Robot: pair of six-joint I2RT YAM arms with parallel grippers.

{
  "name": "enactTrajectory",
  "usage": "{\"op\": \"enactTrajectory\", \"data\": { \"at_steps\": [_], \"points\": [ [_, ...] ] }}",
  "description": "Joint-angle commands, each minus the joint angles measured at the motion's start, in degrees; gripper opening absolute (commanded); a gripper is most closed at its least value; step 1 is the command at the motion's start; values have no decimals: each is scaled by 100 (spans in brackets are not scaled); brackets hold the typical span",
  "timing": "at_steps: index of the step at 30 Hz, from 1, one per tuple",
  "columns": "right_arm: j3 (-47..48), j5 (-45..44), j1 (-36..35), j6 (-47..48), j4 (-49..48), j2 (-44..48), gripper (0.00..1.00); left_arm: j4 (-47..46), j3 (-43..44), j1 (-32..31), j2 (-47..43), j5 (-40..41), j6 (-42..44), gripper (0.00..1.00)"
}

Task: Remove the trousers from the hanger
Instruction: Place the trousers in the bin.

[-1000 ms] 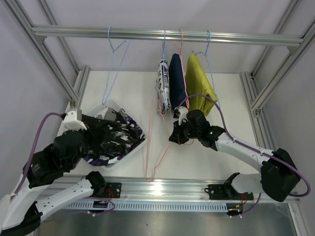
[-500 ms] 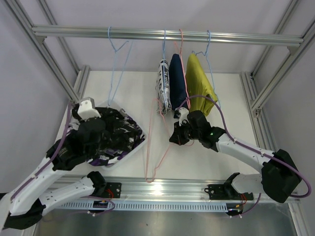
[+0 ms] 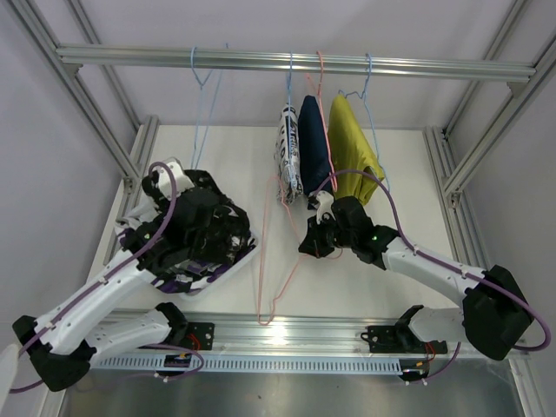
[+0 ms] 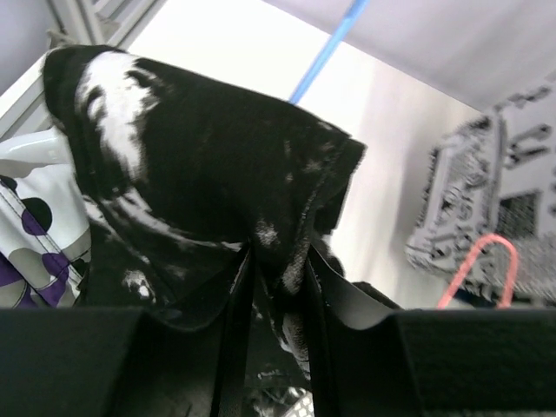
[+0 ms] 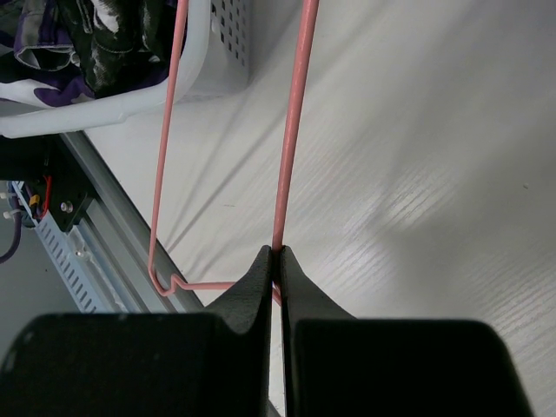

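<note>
Drop-off stage, by the look of it, two pairs down and three to go. Across the top, rail [image 3: 287, 61] with yellow pair [image 3: 352, 152], navy pair [image 3: 313, 139] and printed pair [image 3: 289, 156] hung side by side right of centre. At left, basket [image 5: 226, 48] holding purple pair [image 4: 26, 234] underneath and black pair [image 4: 217, 174] on top, the latter draped over the fingers of left gripper [image 4: 274, 287]. Jaws there a little apart with a fold of black cloth between them; impossible to tell whether pinched or merely lying loose. Blue hanger [image 4: 328, 48] bare above the basket. Pink hanger [image 5: 297, 122] likewise bare, hook off the rail, one slanting wire clamped tight in right gripper [image 5: 276, 261], fingers fully together on it. Next, probably: widen the left jaws fully and lift straight clear so as not to drag the cloth back out; then let the pink wire go and turn to the printed pair, nearest of the three. Compared with a second ago: left arm stretched further over the basket, wrist nearer its right rim; blue hanger at a slightly different tilt; right arm, pink hanger and the hanging three just as before.
</note>
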State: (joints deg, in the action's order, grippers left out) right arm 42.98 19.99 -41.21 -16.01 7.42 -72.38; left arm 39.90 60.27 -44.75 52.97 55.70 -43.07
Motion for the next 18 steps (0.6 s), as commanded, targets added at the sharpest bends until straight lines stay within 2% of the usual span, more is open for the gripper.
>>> {"op": "enactTrajectory", "data": {
  "at_steps": [1,10,18],
  "points": [
    [-35,84,25,-86,-197,215,0,-289,-173,352,231,152,-360,31],
    [-53,49,-1,-78,-206,207,0,-914,-700,1161,741,-462,-535,31],
    [-53,40,-10,-69,-206,154,0,-958,-1324,1276,715,-683,-1062,29]
  ]
}}
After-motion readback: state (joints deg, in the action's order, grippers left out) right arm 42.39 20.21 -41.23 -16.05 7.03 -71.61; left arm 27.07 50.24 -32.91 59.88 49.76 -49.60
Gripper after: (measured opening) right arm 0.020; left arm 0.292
